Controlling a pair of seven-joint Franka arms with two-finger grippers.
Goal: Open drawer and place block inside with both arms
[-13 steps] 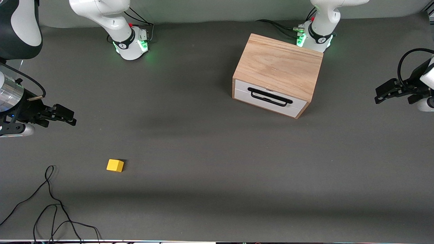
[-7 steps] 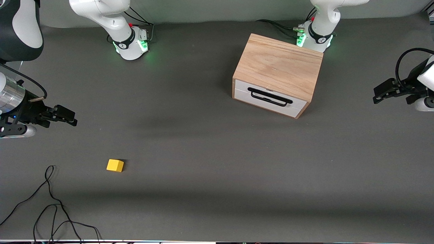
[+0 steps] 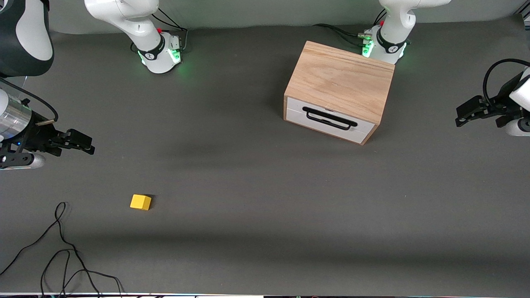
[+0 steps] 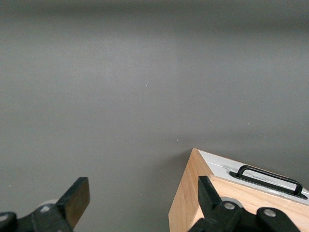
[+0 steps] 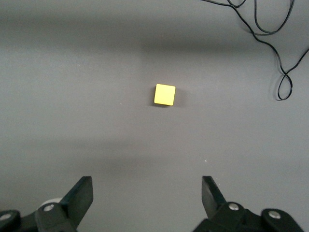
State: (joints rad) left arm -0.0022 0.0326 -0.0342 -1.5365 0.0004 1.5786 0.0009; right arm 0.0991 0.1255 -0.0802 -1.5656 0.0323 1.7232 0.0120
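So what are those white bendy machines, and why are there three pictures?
They are two robot arms bolted to a grey table. One picture looks down from high above. The other two come from small cameras on each arm's wrist. Each arm ends in a black two-fingered pincher, called an end effector. The left end effector hangs open above the table beside a light wooden cabinet, whose white drawer with its black handle is shut. The right end effector hangs open above the table near a small yellow cube. A thin black cable lies near the cube. Nothing is held.
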